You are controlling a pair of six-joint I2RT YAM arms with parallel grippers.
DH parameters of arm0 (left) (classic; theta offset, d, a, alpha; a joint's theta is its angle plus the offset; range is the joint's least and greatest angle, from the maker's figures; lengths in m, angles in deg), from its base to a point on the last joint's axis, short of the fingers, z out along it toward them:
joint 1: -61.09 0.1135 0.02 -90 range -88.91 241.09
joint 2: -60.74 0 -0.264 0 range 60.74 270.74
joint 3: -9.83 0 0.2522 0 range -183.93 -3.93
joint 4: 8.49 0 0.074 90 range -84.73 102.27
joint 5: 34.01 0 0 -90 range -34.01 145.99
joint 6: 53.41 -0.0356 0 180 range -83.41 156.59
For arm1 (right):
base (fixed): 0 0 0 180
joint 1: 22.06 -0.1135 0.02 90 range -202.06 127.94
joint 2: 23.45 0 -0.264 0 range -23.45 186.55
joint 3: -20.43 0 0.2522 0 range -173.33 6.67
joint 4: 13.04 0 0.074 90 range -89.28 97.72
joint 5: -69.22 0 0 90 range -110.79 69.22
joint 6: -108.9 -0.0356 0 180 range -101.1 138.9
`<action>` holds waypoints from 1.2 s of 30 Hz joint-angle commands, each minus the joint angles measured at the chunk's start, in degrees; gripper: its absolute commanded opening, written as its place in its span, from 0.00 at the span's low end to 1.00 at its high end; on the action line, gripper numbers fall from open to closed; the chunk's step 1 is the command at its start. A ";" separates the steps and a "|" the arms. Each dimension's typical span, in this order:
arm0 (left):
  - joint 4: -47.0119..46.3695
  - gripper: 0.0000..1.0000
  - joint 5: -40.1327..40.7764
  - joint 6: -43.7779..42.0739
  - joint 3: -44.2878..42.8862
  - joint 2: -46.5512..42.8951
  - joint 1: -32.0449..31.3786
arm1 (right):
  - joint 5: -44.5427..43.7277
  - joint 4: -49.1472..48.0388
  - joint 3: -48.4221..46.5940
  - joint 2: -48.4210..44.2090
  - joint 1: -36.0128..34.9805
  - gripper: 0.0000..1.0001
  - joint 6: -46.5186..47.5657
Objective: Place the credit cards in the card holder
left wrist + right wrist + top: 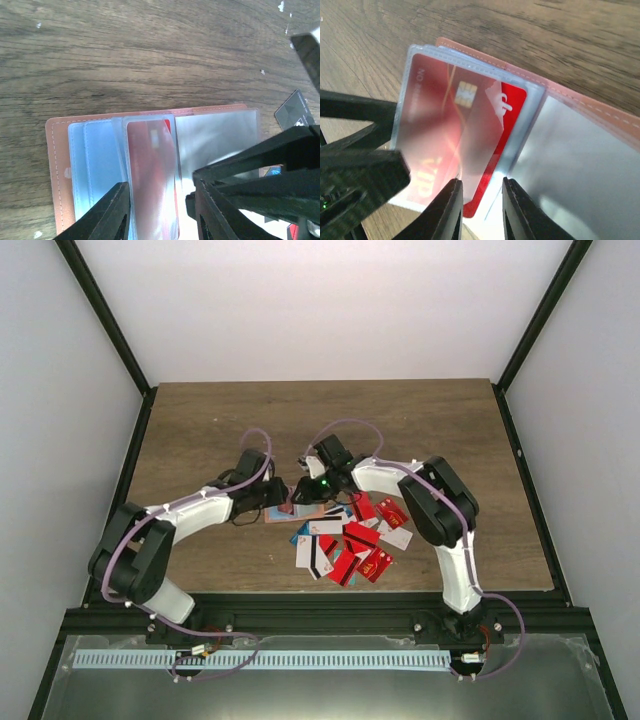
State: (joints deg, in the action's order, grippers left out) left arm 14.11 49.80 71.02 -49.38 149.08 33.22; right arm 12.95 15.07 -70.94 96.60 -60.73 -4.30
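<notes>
Lying open and flat on the wooden tabletop [200, 430], the salmon-brown card holder [55, 165] is in the middle, and both arms meet just above it. Inside the card holder are clear plastic sleeves. One clear sleeve [415, 75] is lifted and tilted up from the card holder, and a red card [465, 115] with a gold chip sits in it, most of the way in. The lower corner of this card comes out of the sleeve.

The right tool [481, 182] is at this lower corner. Its two fingers are apart, with a gap on both sides of the thin card, so it is released and does not press the card.

The left tool [157, 192] is on the opposite side of the card holder. Its fingers stand one on each side of the lifted sleeve, and one finger touches the sleeve's edge. Whether they really pinch the sleeve, I cannot tell.

Beside the lifted sleeve, an empty sleeve [215, 135] lies flat on the card holder.

The other credit cards [350, 545], mostly red with some white and blue, lie in a loose heap on the tabletop just beside the card holder, on the right arm's side.
</notes>
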 commanded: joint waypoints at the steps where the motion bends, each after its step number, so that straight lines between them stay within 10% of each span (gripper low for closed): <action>1: 0.72 0.38 0.64 -0.56 -2.61 1.66 -1.14 | -3.32 1.07 2.72 -5.84 1.47 0.26 -0.69; 36: 7.37 0.38 6.21 1.35 -21.91 17.64 -13.44 | -11.85 -15.09 30.44 -27.28 11.34 0.40 -11.67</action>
State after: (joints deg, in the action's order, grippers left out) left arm 20.01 54.54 71.96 -69.06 164.59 20.65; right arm 1.80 1.92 -41.17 71.61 -50.09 -15.49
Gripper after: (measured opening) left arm 0.376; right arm 0.405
